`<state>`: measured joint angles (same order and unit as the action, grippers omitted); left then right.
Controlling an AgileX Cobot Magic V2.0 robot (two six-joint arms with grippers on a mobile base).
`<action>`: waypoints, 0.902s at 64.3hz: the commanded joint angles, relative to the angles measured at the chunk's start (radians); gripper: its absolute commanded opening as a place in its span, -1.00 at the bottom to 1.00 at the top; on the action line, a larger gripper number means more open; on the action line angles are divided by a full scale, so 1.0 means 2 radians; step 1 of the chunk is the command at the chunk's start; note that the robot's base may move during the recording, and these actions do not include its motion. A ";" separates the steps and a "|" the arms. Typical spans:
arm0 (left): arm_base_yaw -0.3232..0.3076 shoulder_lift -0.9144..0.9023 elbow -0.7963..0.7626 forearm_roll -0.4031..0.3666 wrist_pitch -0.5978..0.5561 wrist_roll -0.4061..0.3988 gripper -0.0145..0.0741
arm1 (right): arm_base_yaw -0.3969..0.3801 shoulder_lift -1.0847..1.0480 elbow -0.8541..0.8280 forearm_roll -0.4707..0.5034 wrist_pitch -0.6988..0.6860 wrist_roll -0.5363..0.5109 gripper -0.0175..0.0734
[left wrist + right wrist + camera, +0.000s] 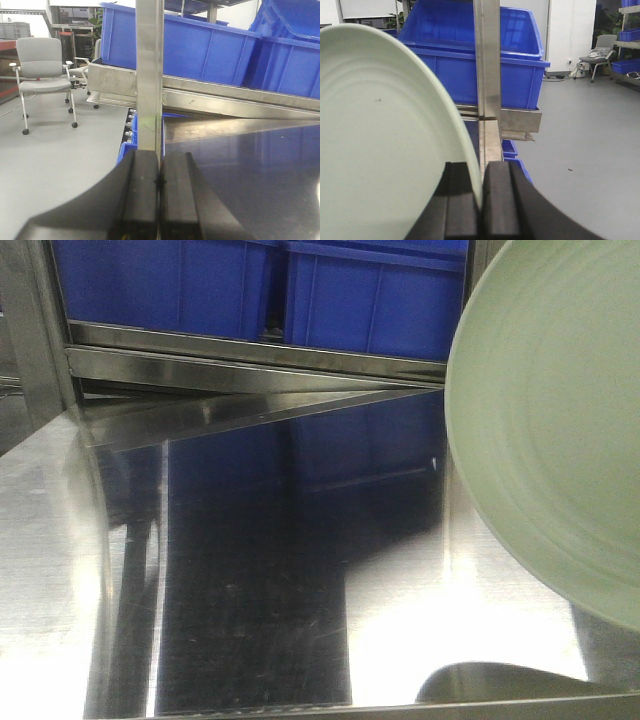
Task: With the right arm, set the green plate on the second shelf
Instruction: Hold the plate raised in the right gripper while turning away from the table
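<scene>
Grey floor (50, 150) and a grey wheeled chair (42, 65) stood far left; we then logged a brushed-steel post (149, 75) and blue plastic bins (210, 50) behind. The left gripper (159, 182) was closed, jaws pressed together, nothing between. The steel shelf (250, 570) spread flat and mirror-smooth leftward of the green plate (560, 420), matte, ringed, held tilted over the shelf's right side, its rim pinched by the right gripper (481, 200).

The right claw (480, 200) pinches the rim of the green plate (385, 140), which spreads to its left, with a steel post (487, 75) and blue bin (520, 75) straight ahead.
</scene>
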<state>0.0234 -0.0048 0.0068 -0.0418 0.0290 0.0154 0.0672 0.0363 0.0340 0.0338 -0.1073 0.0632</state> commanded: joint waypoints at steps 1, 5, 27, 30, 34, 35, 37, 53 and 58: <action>0.000 -0.010 0.021 -0.003 -0.047 -0.001 -0.38 | -0.003 0.006 -0.012 0.006 -0.061 0.004 -0.50; 0.000 -0.010 0.021 -0.003 -0.047 -0.001 -0.38 | -0.003 0.006 -0.012 0.006 -0.061 0.004 -0.50; 0.000 -0.010 0.021 -0.003 -0.047 -0.001 -0.38 | -0.003 0.006 -0.012 0.006 -0.061 0.004 -0.50; 0.000 -0.010 0.021 -0.003 -0.047 -0.001 -0.38 | -0.003 0.006 -0.012 0.006 -0.061 0.004 -0.50; 0.000 -0.010 0.021 -0.003 -0.047 -0.001 -0.38 | -0.003 0.006 -0.012 0.006 -0.061 0.004 -0.50; 0.000 -0.010 0.021 -0.003 -0.047 -0.001 -0.38 | -0.003 0.006 -0.012 0.006 -0.061 0.004 -0.50; 0.000 -0.010 0.021 -0.003 -0.047 -0.001 -0.38 | -0.003 0.006 -0.012 0.006 -0.061 0.004 -0.50; 0.000 -0.010 0.021 -0.003 -0.047 -0.001 -0.38 | -0.003 0.006 -0.012 0.006 -0.061 0.004 -0.50; 0.000 -0.010 0.021 -0.003 -0.047 -0.001 -0.38 | -0.003 0.006 -0.012 0.006 -0.061 0.004 -0.50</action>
<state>0.0234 -0.0048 0.0068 -0.0418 0.0290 0.0154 0.0672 0.0363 0.0340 0.0338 -0.1073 0.0632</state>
